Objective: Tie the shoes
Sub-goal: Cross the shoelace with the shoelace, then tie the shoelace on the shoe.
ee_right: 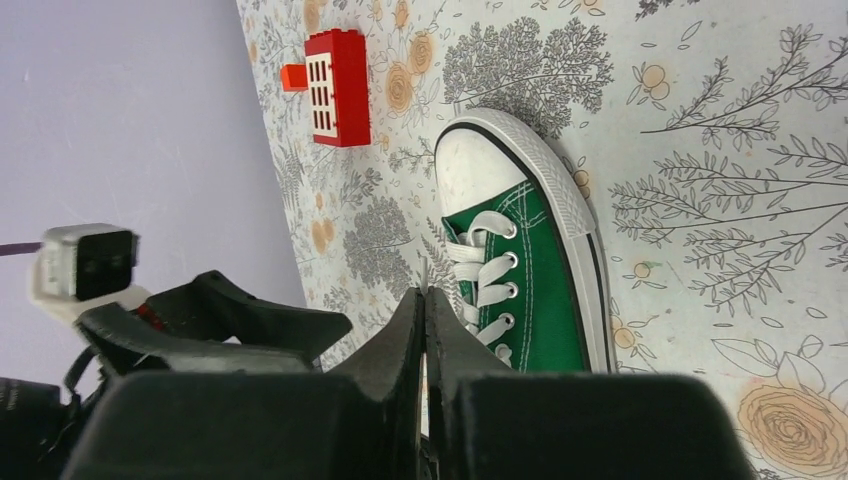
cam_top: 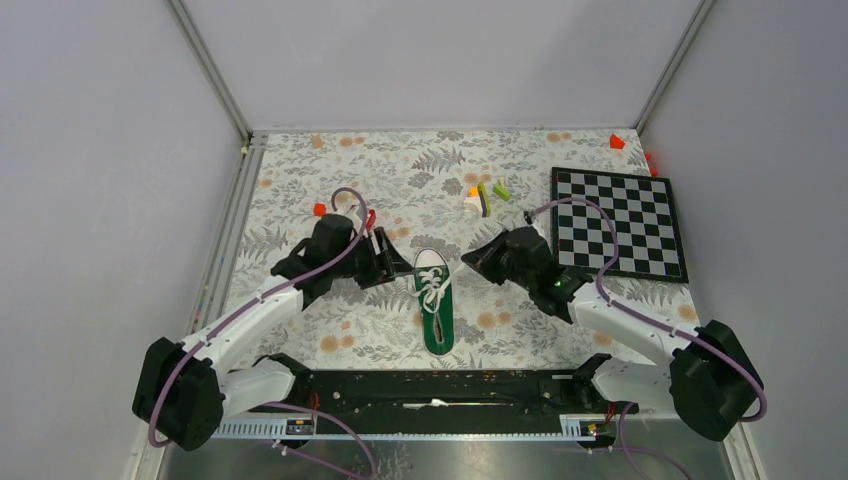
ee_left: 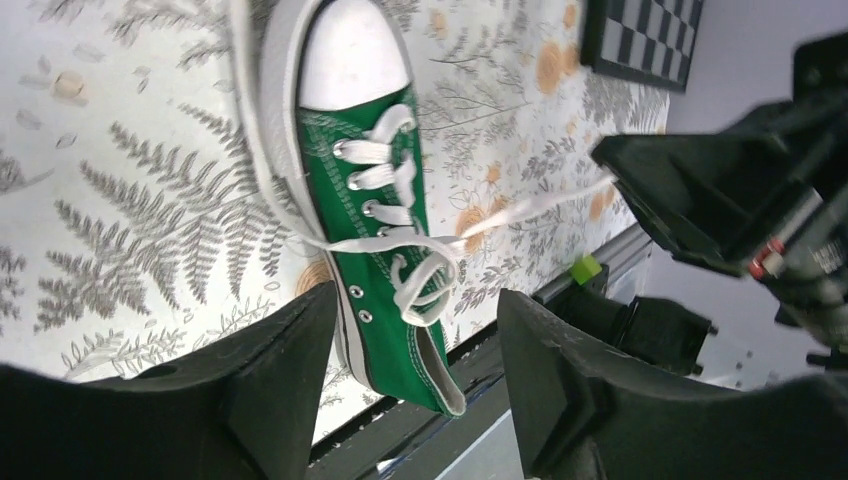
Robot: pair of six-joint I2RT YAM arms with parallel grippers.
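Sneaker, green, lies on the floral surface between both arms, toe away from their bases. The right pincer is closed on a white lace stretched sideways from it; the left pincer stands wide open, holding nothing.

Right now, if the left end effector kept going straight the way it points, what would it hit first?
The left end effector aims at the green sneaker; it would likely touch the laces near the ankle opening first, though depth is unclear.
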